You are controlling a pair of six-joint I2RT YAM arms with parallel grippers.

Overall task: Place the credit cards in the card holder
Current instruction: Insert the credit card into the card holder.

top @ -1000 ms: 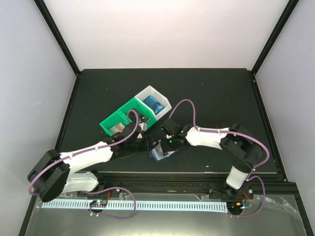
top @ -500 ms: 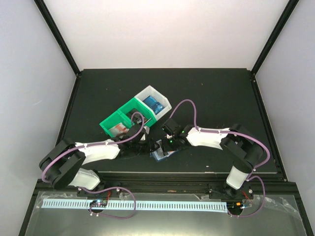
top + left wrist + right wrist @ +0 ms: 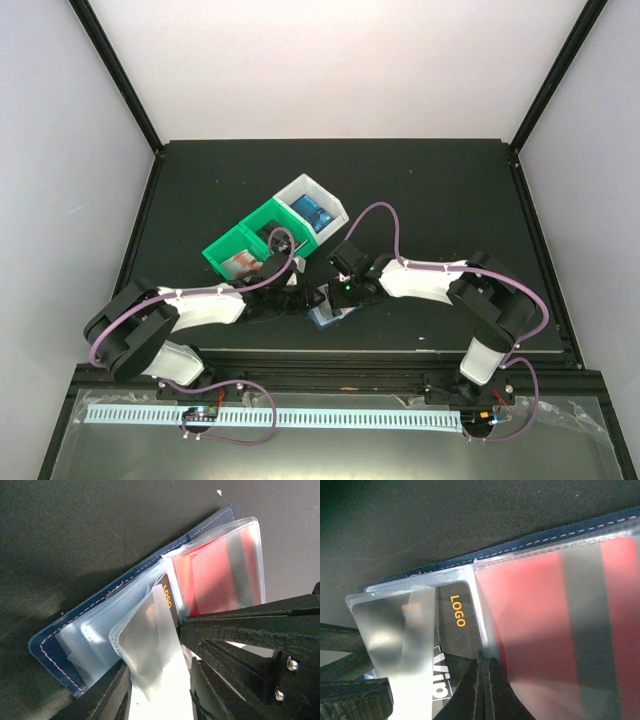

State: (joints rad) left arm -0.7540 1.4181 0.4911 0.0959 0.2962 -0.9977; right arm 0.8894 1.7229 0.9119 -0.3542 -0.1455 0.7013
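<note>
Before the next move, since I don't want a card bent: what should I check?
1. The card holder lies open: ok.
2. The red card sits under plastic: ok.
3. The black card fully seated: cannot tell, its lower end is hidden.
4. The right gripper shut, tips at the seam beside the black card: ok.
5. The left gripper straddles the clear sleeve; firm grip: cannot tell.

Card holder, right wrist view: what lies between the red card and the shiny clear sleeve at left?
A black card with orange LOGO lettering, seen in the right wrist view, between the red card and the clear sleeve.
</note>
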